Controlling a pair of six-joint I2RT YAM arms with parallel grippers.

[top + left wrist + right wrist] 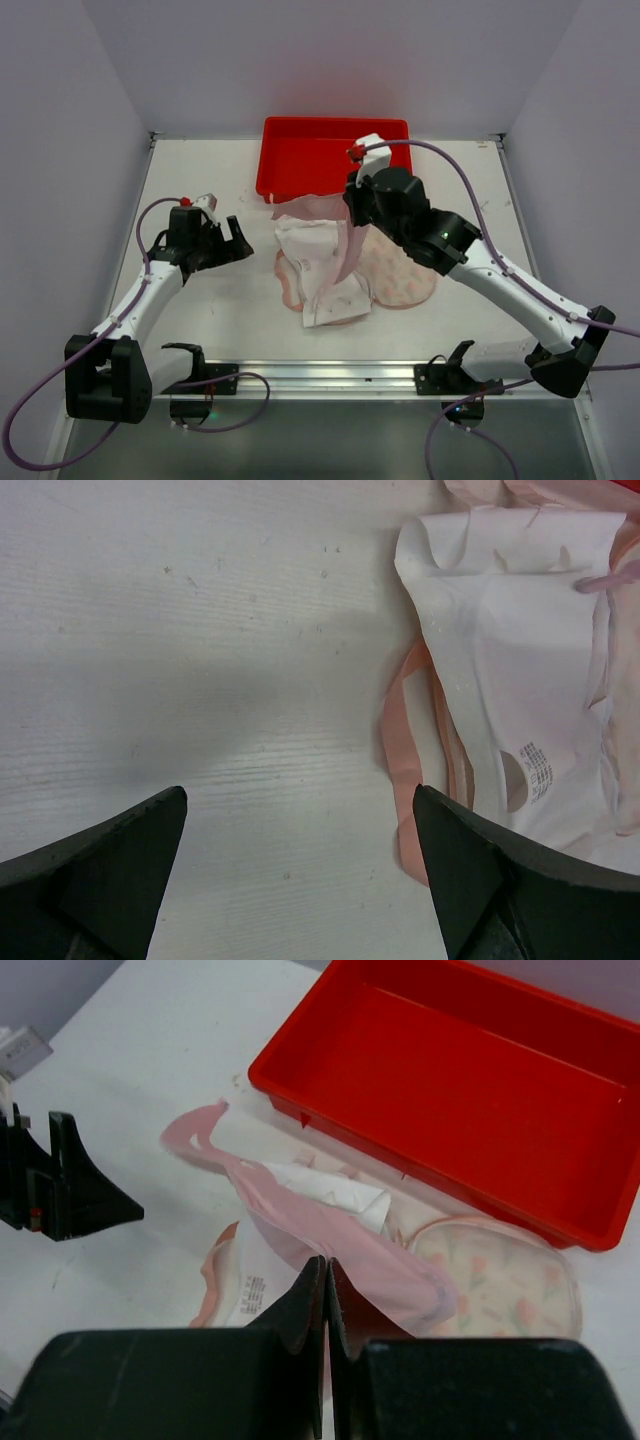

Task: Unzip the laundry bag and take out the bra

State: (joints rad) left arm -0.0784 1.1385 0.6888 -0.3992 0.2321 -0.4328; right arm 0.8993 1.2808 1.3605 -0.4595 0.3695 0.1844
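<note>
R gripper [350, 222] is pinched tight on the bra [290, 1222], fingers meeting w/ pale-pink fabric caught btwn them. In the wrist view the garment runs from the tips toward 11 o'clock, and one strap end curls on the table [220, 300] near the front wall of the red tray [300, 124]. From above, the bra hangs off the gripper as a pink strip toward 6 o'clock, draped across the laundry bag [405, 278]. Bag lies unzipped & spread open mid-table, right below the R gripper: white-lined half at 9 o'clock, printed half at 3 o'clock, pink zip rim round the edge. Crumpled white fabric sits in the open bag under the pink strip; can't tell if it's lining or garment. Red tray stands at 12 o'clock of the bag, close by, w/ its red floor & walls in plain view. L gripper [300, 810] is at 9 o'clock of the bag, fingers spread wide apart over the tabletop, just beside the bag's pink rim.
</note>
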